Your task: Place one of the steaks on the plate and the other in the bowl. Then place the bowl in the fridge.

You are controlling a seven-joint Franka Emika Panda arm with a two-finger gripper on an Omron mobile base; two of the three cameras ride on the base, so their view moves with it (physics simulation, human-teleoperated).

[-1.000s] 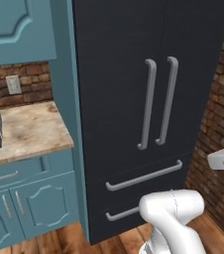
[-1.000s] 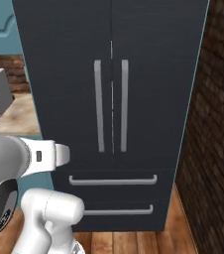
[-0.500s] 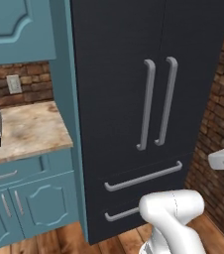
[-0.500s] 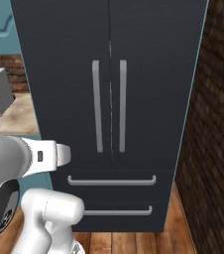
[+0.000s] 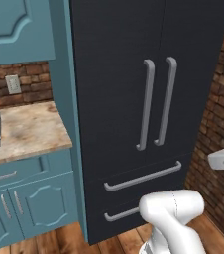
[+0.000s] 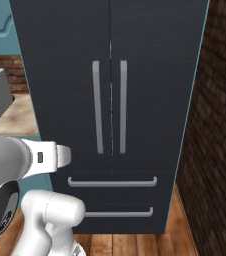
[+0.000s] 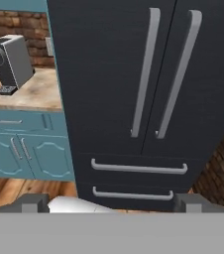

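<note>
The fridge (image 5: 119, 99) stands right in front of me, tall and black, with both upper doors shut. Its two long grey bar handles (image 5: 156, 104) hang side by side, and two lower drawers (image 5: 143, 176) are closed beneath them. The right base view faces the fridge (image 6: 155, 75) squarely. In the hand view my gripper (image 7: 111, 203) is open wide, holds nothing, and points at the fridge (image 7: 99, 74) from some distance. The steaks, the plate and the bowl are out of view.
Left of the fridge, teal cabinets (image 5: 29, 203) carry a stone counter (image 5: 27, 131) with a grey coffee machine (image 7: 10, 59). A dark brick wall (image 6: 215, 130) closes in on the right. The floor (image 7: 20, 186) is wooden.
The views have barely shifted. The fridge doors stay shut and the gripper stays open.
</note>
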